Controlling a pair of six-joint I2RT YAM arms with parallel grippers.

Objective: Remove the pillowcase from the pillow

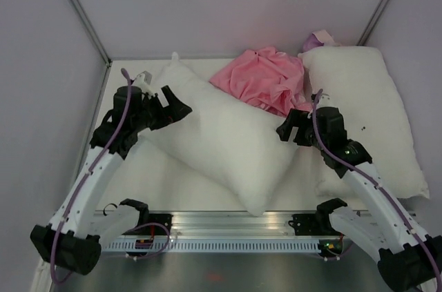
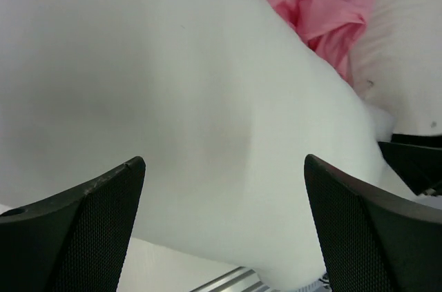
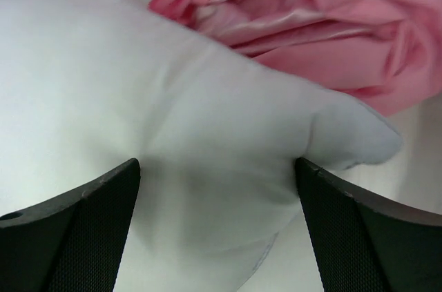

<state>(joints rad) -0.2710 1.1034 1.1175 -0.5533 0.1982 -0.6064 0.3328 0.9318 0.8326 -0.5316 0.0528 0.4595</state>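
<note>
**Pillow lies bare, pillowcase heaped at the far side, both grippers spread**

**Top view.** I see the pillow (image 1: 221,133) lying wholly outside the pillowcase (image 1: 262,81). It is long, plump and plain white. Its long axis runs on a diagonal, from a pointed corner at the far left to a rounded end near the rail (image 1: 235,226). The pillowcase is a crumpled pink heap on the table (image 1: 138,181), at the far side. It touches the pillow's far edge and sits against a second pillow (image 1: 366,112) on the right, which carries small dark specks. I cannot see any opening in the heap. The left gripper (image 1: 178,104) sits at the pillow's far-left flank with its jaws apart. The right gripper (image 1: 284,128) sits at the pillow's right edge, between the two pillows, also spread.

**Left wrist.** The left gripper (image 2: 222,161) is wide apart and grasps nothing. Its textured black fingers (image 2: 90,223) frame the pillow (image 2: 173,85), a smooth white bulge. The pillowcase (image 2: 324,2) shows as pink folds at the upper right, with the second pillow (image 2: 407,43) beside it.

**Right wrist.** The right gripper (image 3: 216,161) is likewise released. The pillow (image 3: 138,85) fills the space ahead of its fingers (image 3: 76,237), with one soft corner pointing right. The pillowcase (image 3: 331,23) lies just beyond, touching the pillow, in glossy, satin-like pink pleats.
</note>
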